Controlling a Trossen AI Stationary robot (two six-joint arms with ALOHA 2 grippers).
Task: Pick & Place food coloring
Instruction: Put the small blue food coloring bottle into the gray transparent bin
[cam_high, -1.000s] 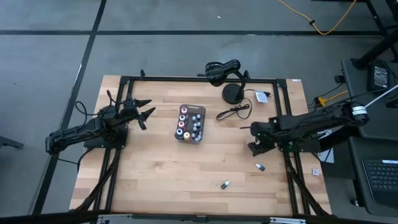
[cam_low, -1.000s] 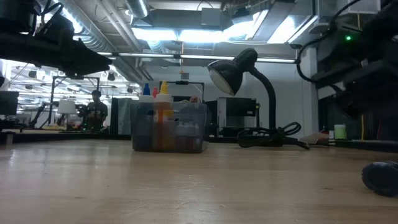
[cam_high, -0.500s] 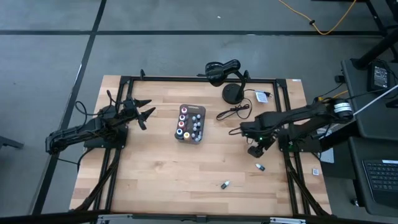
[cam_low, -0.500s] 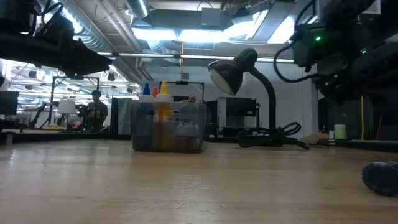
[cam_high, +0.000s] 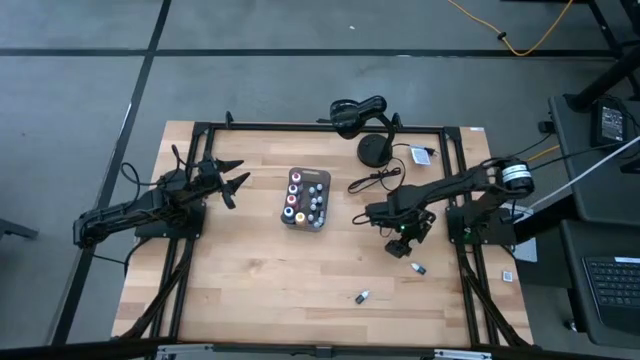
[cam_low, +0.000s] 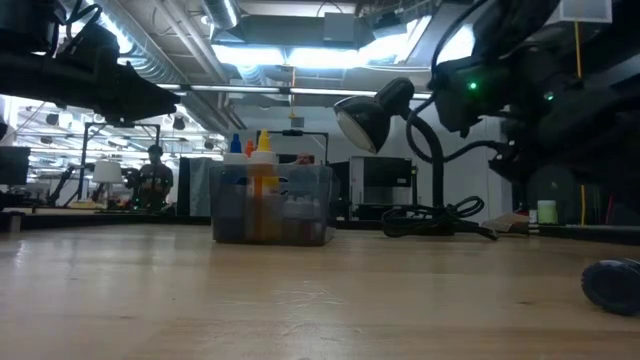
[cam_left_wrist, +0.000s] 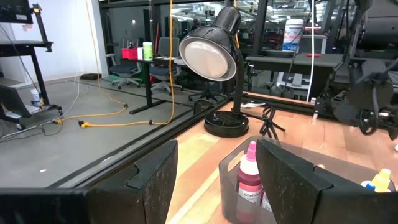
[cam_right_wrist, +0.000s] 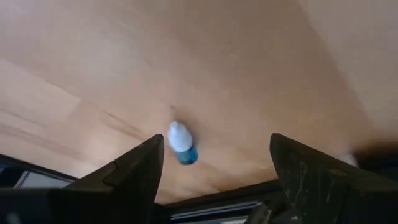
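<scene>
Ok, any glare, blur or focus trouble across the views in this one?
Low view: ceiling lights blow out, so the arms and desk lamp go to silhouette, and the near bottle is out of focus. Right wrist view: soft throughout, blue bottle smeared. High view: even and sharp. Left wrist view: clear, pink bottle readable.

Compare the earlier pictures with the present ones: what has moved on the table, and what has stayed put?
The right end effector has turned and tilted, its fingers staying nearly in place, open and empty, above a loose bottle. The left end effector, the tray of bottles, the lamp and both loose bottles have not moved.
</scene>
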